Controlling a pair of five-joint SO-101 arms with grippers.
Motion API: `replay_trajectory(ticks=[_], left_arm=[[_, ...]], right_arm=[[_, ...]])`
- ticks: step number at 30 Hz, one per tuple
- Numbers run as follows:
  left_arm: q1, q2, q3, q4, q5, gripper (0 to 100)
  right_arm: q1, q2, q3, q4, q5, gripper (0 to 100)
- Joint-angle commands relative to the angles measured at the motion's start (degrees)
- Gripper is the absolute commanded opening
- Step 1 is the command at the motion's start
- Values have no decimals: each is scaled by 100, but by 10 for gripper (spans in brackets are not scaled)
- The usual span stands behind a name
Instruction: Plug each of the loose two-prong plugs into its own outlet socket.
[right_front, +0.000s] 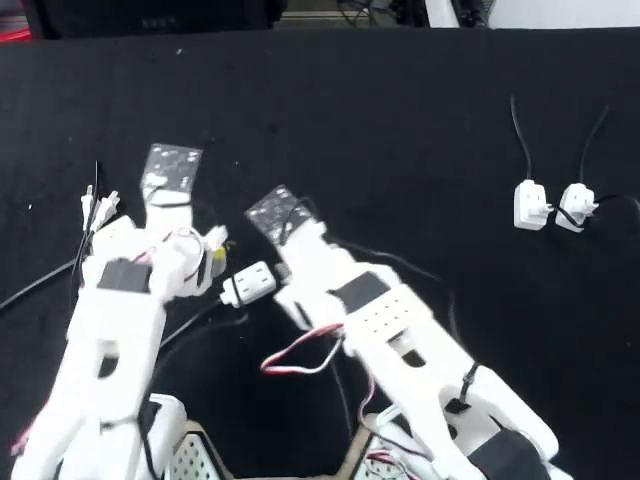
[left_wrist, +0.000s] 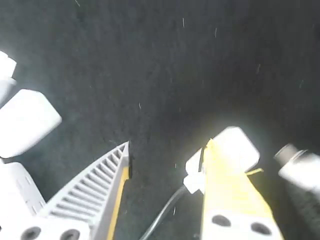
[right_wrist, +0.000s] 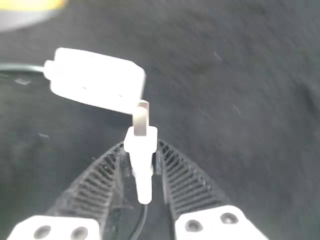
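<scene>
1. A white outlet socket (right_front: 250, 283) lies on the black table (right_front: 400, 90), between the two arms.
2. The right gripper (right_wrist: 141, 147) is just beside the socket, on the side away from the left arm. Its jaws are closed tight on a small white plug (right_wrist: 141, 165).
3. A metal prong (right_wrist: 141, 119) sticks out of the plug toward the socket. The tip of the prong meets a corner of the socket. The plug is not pushed in yet.
4. The left gripper (left_wrist: 167, 145) is at the other end of the socket. Its jaws are partly open and hold nothing.
5. One left finger has yellow tape (left_wrist: 230, 200) on it. This finger is right up against the socket, but I cannot tell if it touches. The other left finger is white with ribs (left_wrist: 100, 192) and stays apart from the socket.
6. A dark cord (left_wrist: 160, 215) comes out of the socket at the end by the yellow finger.
7. One white piece (right_front: 530, 205) and a second white piece (right_front: 577, 208) sit side by side, well apart from the socket, out past the right arm. Each has a thin black cord. They are too small to tell if a plug is pushed in.
</scene>
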Motion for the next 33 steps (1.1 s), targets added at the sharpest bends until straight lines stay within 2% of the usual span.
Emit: replay_trajectory(ticks=[1, 8, 13, 19, 25, 33], left_arm=[[-145, -1248, 549, -290, 747, 238], [-171, -1653, 840, -308, 888, 238], [-4, -1697, 927, -255, 888, 238], [514, -1705, 734, -105, 897, 238], [725, -1697, 945, -149, 967, 238], [681, -1653, 1033, -149, 958, 238]], right_arm=[[-651, -259, 13, -545, 53, 11], [-1169, -1191, 523, -818, 53, 10], [-1160, -1675, 743, -853, 44, 10], [-1160, -1490, 708, -862, 44, 10], [-1143, -1473, 681, -1064, 35, 10], [-862, -1481, 198, -360, 44, 10]])
